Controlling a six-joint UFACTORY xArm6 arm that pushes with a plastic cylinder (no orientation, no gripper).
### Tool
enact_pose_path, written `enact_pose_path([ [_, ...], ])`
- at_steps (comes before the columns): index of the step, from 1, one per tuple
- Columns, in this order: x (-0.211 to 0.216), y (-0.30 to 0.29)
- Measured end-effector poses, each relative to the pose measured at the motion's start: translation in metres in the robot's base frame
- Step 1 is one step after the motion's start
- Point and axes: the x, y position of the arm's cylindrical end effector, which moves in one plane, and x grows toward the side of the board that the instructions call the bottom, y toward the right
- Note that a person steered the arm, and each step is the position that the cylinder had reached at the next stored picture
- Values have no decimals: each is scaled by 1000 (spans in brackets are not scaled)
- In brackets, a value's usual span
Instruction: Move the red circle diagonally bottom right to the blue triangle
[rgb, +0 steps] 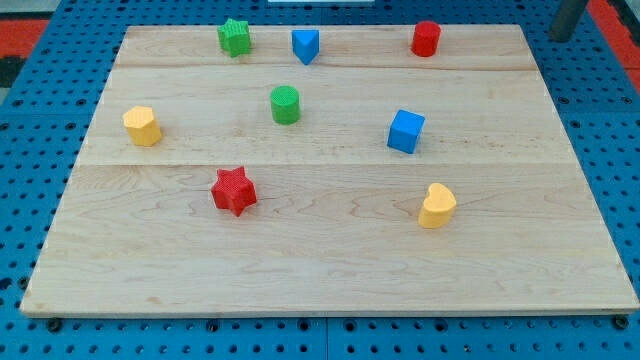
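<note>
Dark grey rod (567, 20), apparently cylindrical

— How much of the rod (568, 15) shows?
— Only a short dark stub; the view's top edge cuts off the rest. My tip (563, 37) looks soft-edged, just beyond the wooden board's (330, 260) top right corner.
— Anything unclear?
— The yellow block (437, 205), below my tip and to the view's left: its shape is uncertain, perhaps a heart. The blue pegboard (600, 120) beneath my tip runs out of view on every side.

open board between red circle (426, 38), blue triangle (305, 45)
</note>
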Motion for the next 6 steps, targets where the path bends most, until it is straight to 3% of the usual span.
enact_pose_path([
  [2,-28,-100],
  [3,-24,-200],
  [5,60,-175],
  [6,70,-188],
])
